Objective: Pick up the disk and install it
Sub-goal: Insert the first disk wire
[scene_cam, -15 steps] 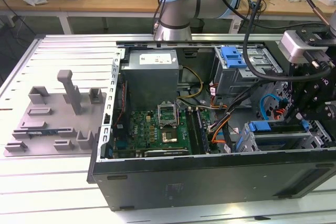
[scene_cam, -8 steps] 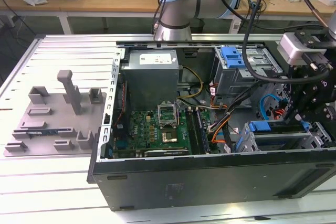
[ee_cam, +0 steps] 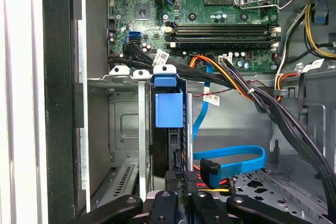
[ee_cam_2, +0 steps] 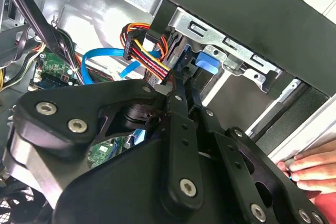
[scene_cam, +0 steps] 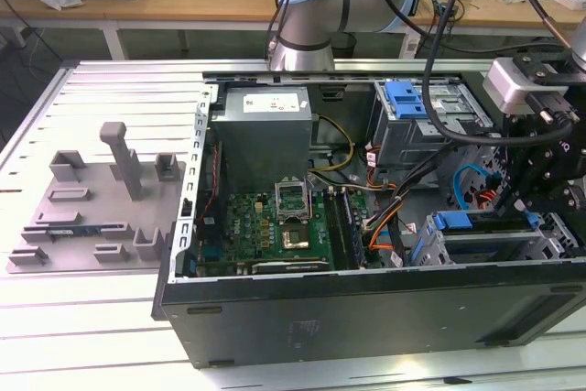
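The disk stands on edge in a slot of the metal drive cage, inside the open computer case. Its bright blue carrier end shows at the cage's top rail. In the exterior view that blue end lies at the lower right of the case. My black gripper hangs over the cage. Its fingers sit close together on the disk's dark edge, a short way from the blue end. In the second wrist view the gripper is nearly shut, with a thin gap. The disk's label is hidden.
A grey power supply, the green motherboard and a blue flat cable fill the case. Coloured power wires run close to my fingers. A person's hand is beyond the case edge. A grey fixture lies on the exterior view's left.
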Tool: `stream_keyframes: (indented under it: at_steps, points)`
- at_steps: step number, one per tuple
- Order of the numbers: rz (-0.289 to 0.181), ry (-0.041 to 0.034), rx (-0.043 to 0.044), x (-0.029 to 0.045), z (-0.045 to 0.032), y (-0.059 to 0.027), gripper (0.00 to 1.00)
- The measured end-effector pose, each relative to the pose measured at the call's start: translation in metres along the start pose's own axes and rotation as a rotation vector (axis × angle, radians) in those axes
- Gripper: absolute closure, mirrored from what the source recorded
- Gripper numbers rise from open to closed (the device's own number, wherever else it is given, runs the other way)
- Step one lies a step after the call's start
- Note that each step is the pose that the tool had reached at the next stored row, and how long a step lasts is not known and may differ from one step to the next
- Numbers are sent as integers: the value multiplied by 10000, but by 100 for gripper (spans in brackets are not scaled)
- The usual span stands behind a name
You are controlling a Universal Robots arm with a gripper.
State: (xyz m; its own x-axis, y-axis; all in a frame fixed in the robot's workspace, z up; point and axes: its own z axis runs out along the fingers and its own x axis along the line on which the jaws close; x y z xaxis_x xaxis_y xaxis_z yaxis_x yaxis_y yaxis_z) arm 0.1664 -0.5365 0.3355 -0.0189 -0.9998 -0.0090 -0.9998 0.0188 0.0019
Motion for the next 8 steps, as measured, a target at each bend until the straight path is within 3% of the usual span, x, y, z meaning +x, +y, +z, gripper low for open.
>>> stream_keyframes:
  at_steps: [3, 4, 8]
  points:
    - [2, -24, -4, 0, -5, 3, 82]
    - [2, -14, -1, 0, -23, 3, 76]
    - [1, -4, 0, -1, -149, 3, 76]
